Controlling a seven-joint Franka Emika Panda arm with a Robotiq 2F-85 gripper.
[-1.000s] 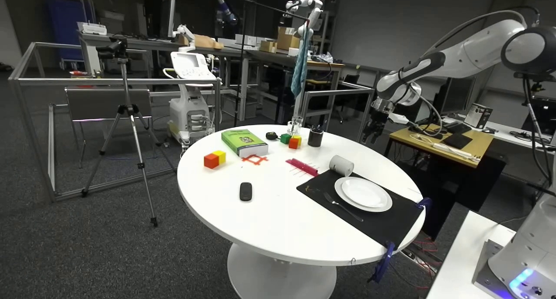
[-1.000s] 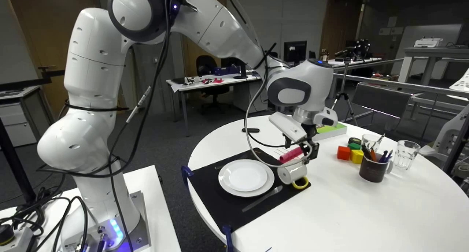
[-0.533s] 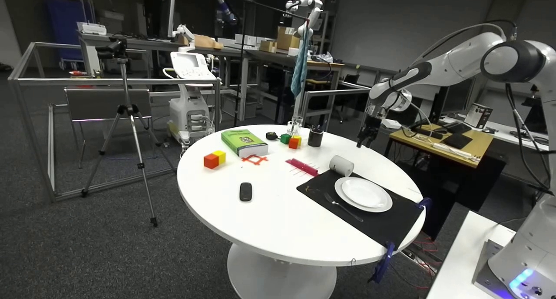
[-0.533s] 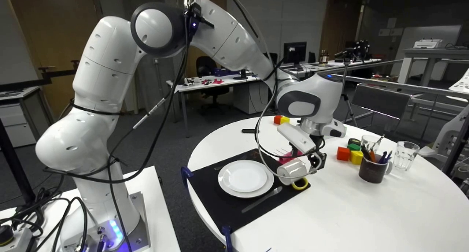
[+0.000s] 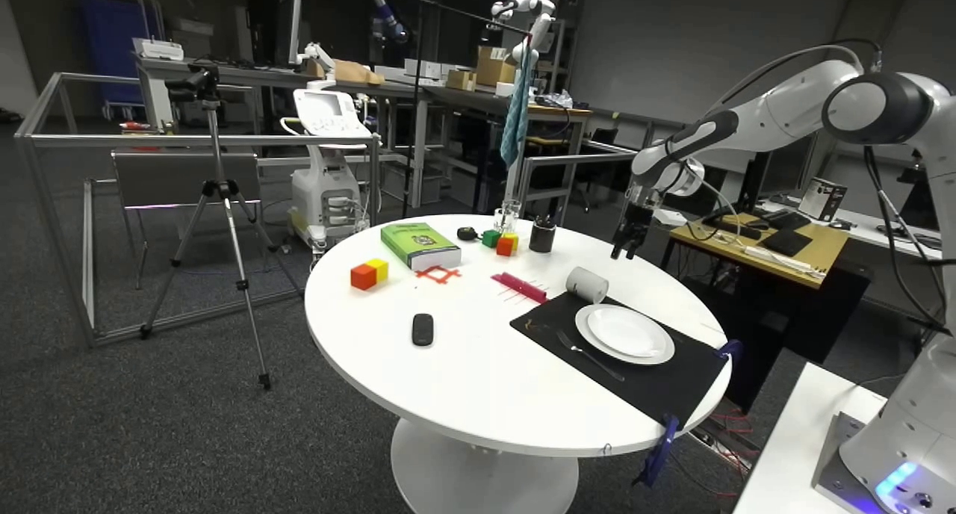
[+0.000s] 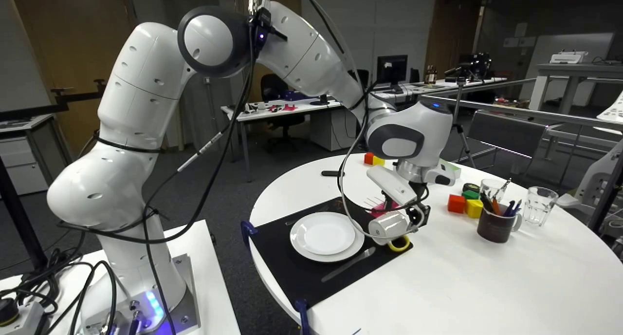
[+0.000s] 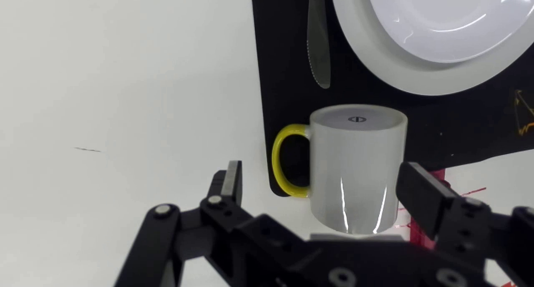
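Wrist view: black two-fingered gripper [image 7: 321, 174], pointing down above the table; fingers [image 7: 234, 180] spread wide, nothing grasped. Nearest item: glossy white cylindrical mug [image 7: 354, 166] with yellow handle, lying on its side, base toward the plates; handle and most of the body fall between the fingers in this view, while an exterior view shows a gap between fingertips and mug. Location of mug: at the corner of a black rectangular placemat [image 7: 279, 49], base end on the mat, opposite end past its edge.

On the placemat: smaller white round plate [image 7: 454, 16], stacked on larger white round plate [image 7: 377, 49]; dull grey knife with serrated edge [image 7: 319, 49], beside the plates; grey fork [image 5: 590, 355], on their opposite side.

Near the mug, by the mat's edge: crimson ridged strip [image 5: 520, 288], thin red lines around it.

Elsewhere on the white round table [image 5: 463, 379]: dark brown cup [image 6: 496, 227] holding pens; clear drinking glass [image 6: 539, 207]; red-orange cube [image 6: 456, 203], yellow cube [image 6: 474, 209] and green block [image 6: 471, 195], grouped; thick green-covered book [image 5: 422, 241]; black oblong item [image 5: 423, 329].

At the table edge: blue clamp [image 5: 661, 454].
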